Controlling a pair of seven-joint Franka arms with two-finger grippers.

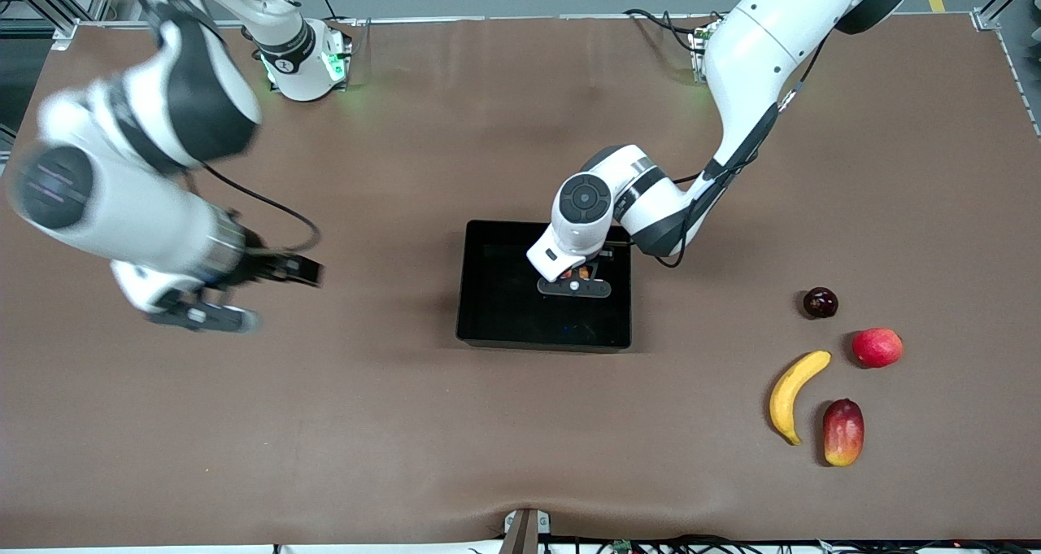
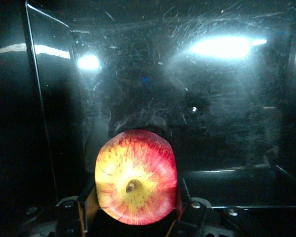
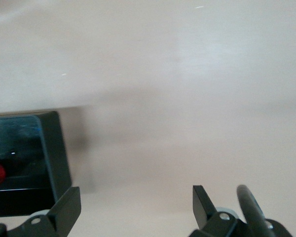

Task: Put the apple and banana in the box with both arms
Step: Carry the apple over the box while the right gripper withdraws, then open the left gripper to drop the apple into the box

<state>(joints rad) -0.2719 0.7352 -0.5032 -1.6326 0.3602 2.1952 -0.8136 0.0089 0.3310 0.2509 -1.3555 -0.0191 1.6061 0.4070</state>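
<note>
Brown desk (image 1: 325,424) carries the box (image 1: 480,294), over which the left gripper (image 1: 574,286) is held, its fingers clamped on the apple (image 2: 136,183). By judgement, the apple's release into the box is called for next. The right gripper (image 3: 135,207), fingers apart and empty, is held over bare desk beside the box, well apart from the banana (image 1: 794,394) at the left arm's end.

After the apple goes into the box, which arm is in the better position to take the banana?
Probably left. The banana lies toward its end of the table. The left pincer holds the apple over the box; the right pincer, open, is over the table's right-arm end.
</note>
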